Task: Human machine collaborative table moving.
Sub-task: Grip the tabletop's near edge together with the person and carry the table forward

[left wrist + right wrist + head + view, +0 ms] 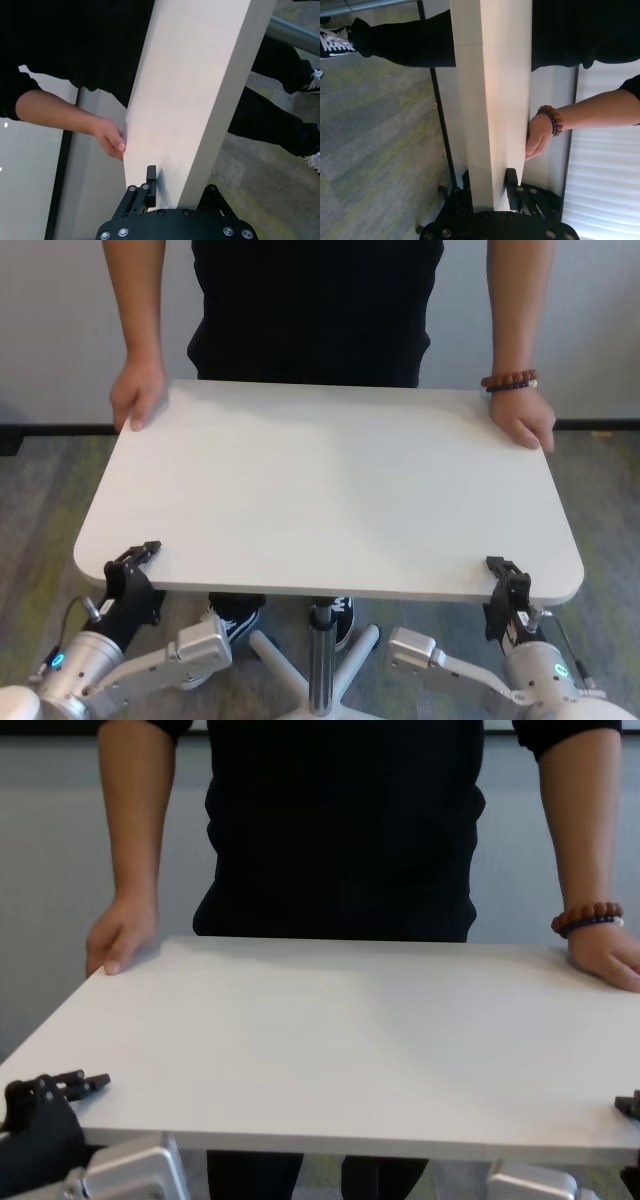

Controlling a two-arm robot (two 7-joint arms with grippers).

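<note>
Grey-green carpet underfoot, pale wall behind, and between robot and person sits the table (330, 490), its white counter top carried on a silver pedestal pole (320, 660). Left gripper (133, 558) is at the near corner on the robot's left, jaws clamped on the table's thin edge, one black finger (151, 186) lying flat on the top face and its partner under the board. Right gripper (505, 575) mirrors it at the near corner on the robot's right, jaws closed on the edge too, with a finger (512, 189) pressed against the top surface. Straight across the board from the left jaws, the human (315, 310) in black has one hand (137, 393) wrapped over the far corner. Across from the right jaws, the other hand (522, 420), brown bead bracelet (509, 381) on its wrist, grips the opposite far corner. Silver-grey arms of the machine (150, 660) reach up from below the near edge. Beyond the pole, dark sneakers (238, 620) show under the board.
</note>
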